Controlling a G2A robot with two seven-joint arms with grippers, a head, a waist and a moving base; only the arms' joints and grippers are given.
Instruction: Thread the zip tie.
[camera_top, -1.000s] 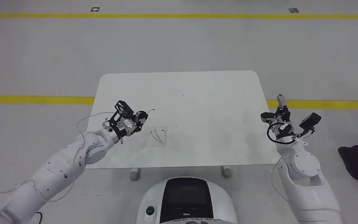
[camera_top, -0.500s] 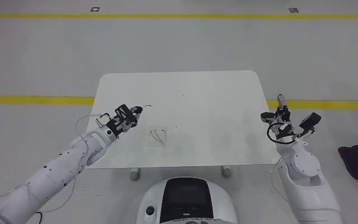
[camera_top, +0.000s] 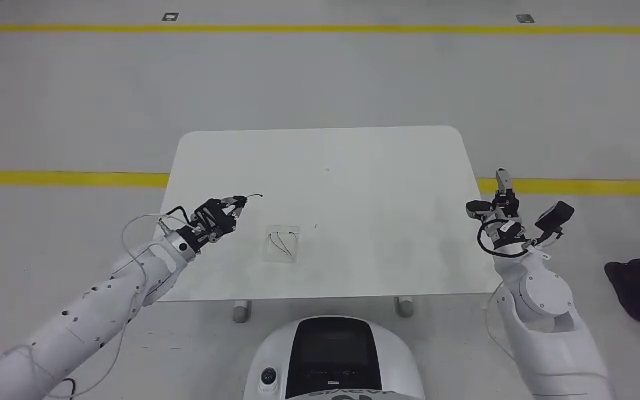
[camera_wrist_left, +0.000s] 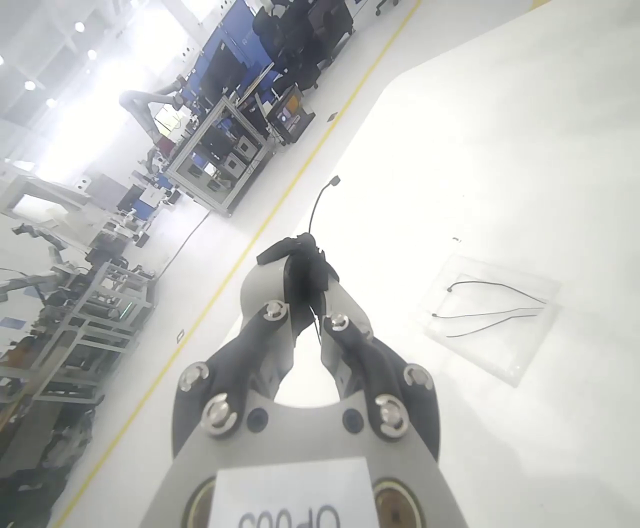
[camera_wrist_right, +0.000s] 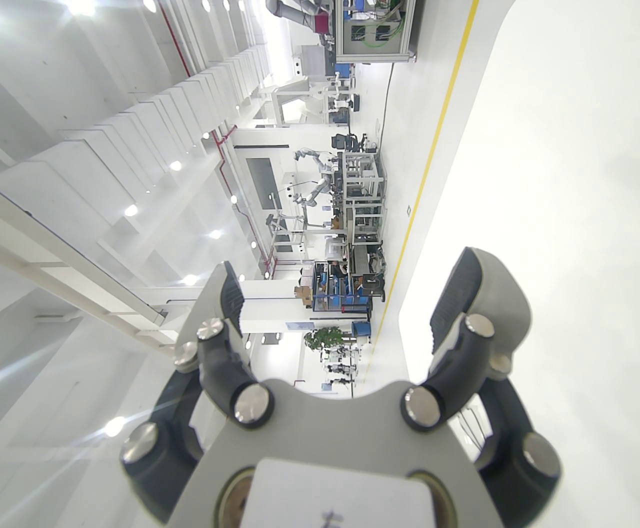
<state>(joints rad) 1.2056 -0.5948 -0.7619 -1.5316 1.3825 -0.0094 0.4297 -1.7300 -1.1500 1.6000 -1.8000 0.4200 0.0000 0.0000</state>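
Note:
My left gripper (camera_top: 236, 203) (camera_wrist_left: 306, 250) is shut on a thin black zip tie (camera_wrist_left: 320, 202) (camera_top: 250, 197), held above the left part of the white table (camera_top: 380, 190). The tie's head end sticks out past the fingertips. To its right, a clear flat tray (camera_top: 282, 243) (camera_wrist_left: 492, 317) lies on the table with a few more black zip ties (camera_wrist_left: 492, 312). My right gripper (camera_wrist_right: 345, 300) (camera_top: 503, 190) hangs open and empty just off the table's right edge.
Most of the white tabletop (camera_wrist_left: 525, 125) behind and to the right of the tray is bare. A yellow floor line (camera_top: 80, 179) runs behind the table. Racks and workstations (camera_wrist_left: 220, 150) stand in the room far behind.
My left gripper has turned and drawn back to the left and slightly up with the zip tie in it, away from the tray. The right arm has not moved.

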